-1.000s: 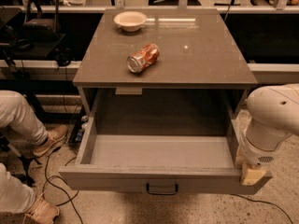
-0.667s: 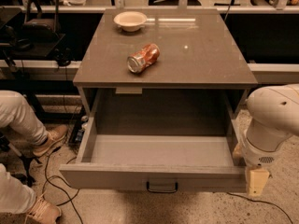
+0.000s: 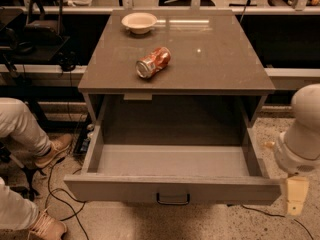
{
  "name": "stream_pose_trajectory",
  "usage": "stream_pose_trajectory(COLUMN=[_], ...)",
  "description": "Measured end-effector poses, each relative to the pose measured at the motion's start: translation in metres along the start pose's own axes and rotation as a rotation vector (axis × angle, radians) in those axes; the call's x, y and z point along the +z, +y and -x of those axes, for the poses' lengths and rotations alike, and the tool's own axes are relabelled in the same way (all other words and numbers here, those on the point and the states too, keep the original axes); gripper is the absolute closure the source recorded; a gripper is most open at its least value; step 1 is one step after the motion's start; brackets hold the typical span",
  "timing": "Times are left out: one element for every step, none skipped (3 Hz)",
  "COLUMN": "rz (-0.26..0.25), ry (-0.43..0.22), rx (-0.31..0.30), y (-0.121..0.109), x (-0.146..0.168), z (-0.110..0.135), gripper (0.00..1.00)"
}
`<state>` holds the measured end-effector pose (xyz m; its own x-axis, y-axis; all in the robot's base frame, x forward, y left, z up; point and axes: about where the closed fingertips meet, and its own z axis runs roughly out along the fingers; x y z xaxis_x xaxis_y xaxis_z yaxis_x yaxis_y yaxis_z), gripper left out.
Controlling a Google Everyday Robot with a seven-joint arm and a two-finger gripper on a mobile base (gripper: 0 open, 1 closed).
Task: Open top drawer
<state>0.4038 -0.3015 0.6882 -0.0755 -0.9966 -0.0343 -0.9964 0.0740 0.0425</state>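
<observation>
Speckled flooring runs under a grey-brown desk (image 3: 220, 59) that stands in front of a dark row of benches and equipment. On the desk top a pale bowl (image 3: 139, 21) sits near the back left, and a crushed red-and-silver can (image 3: 153, 62) lies on its side nearer the front, well apart from the bowl. Below the top, the top drawer (image 3: 125, 188) stands open, drawn far out toward the camera so that its deep grey box and flat floor are in full view; its small black loop handle (image 3: 173, 199) hangs at the centre of the front panel. At the right edge the robot's white arm (image 3: 305, 134) comes down beside the drawer's right wall. The gripper (image 3: 296, 201), a cream-coloured piece below the arm's rounded wrist, hangs just past the right end of the drawer front, low near the floor and well apart from the handle; whether it is spread or closed cannot be told from this angle. On the left, a person's legs (image 3: 20, 129) in light trousers and tan shoes (image 3: 55, 151) rest near black cables (image 3: 57, 194) trailing across the floor.
</observation>
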Motion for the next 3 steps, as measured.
stream_pose_trajectory(rz=[-0.102,-0.160,-0.178], ry=[-0.054,-0.056,-0.062], rx=[0.022,0.019,0.024], y=[0.004,-0.003,-0.019], x=[-0.058,-0.112,-0.153], z=[-0.015,-0.016,-0.017], gripper=[0.00,0.00,0.00])
